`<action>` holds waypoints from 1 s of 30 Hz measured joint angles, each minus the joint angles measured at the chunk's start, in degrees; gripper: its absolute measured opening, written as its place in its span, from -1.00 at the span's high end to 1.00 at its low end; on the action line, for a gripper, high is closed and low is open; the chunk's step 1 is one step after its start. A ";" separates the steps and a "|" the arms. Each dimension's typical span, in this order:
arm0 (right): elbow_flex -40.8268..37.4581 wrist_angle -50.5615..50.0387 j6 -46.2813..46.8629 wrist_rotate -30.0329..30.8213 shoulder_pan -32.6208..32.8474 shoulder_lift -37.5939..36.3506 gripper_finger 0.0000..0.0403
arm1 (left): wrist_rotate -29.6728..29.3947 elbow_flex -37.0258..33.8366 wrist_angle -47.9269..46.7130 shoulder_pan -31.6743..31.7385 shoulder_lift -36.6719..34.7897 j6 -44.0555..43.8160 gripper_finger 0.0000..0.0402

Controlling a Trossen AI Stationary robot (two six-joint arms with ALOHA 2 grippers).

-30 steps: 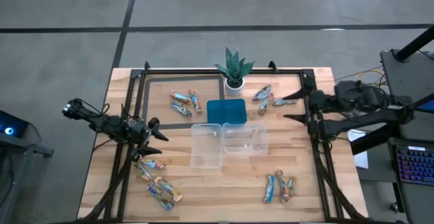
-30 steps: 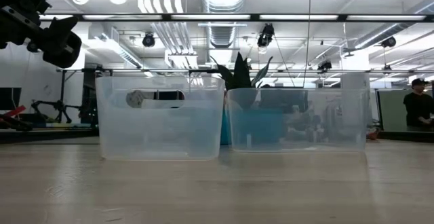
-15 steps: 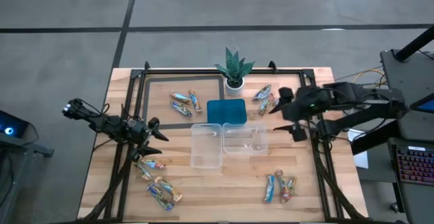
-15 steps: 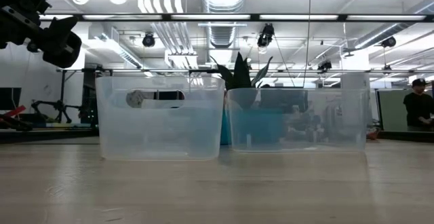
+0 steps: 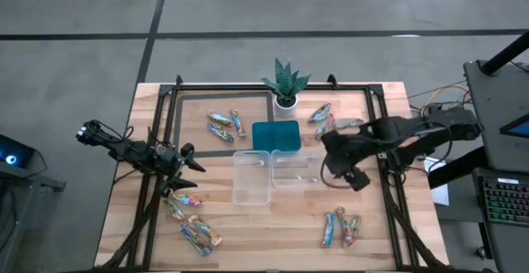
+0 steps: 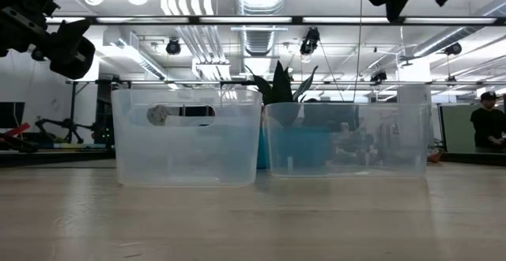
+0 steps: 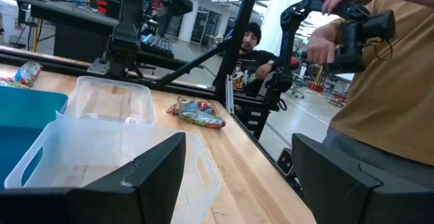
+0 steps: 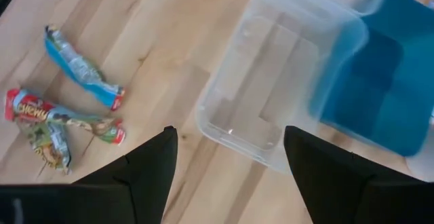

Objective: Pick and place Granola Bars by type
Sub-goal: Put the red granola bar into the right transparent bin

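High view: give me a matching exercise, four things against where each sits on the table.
Things:
1. teal tray
2. potted plant
3. left gripper
4. right gripper

Places:
A. at the table's far edge, middle
B. open, beside the right clear tub
C. just behind the two clear tubs
D. open, near the left clear tub

Pairs: 1-C, 2-A, 3-D, 4-B

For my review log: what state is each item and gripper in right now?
Left tub: upright, empty.
Right tub: upright, empty.
Teal tray: empty.
Granola bars: loose on table, unsorted.
Left gripper: open, empty.
Right gripper: open, empty, beside the right tub.
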 joint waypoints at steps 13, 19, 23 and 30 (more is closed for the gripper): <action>-0.58 5.84 -1.29 -5.09 9.99 7.25 -0.23 | 0.01 -0.02 0.00 0.02 -0.01 -0.01 -0.25; -2.71 10.03 -1.16 -5.46 12.52 11.29 -0.22 | 0.00 -0.02 0.01 0.02 0.01 -0.01 -0.25; -5.83 13.13 -1.15 -5.53 14.13 12.97 -0.23 | -0.01 -0.02 0.00 0.02 0.02 0.01 -0.25; -10.50 19.26 -1.20 -5.53 18.07 15.40 -0.26 | -0.01 0.01 0.00 0.02 -0.01 0.00 -0.25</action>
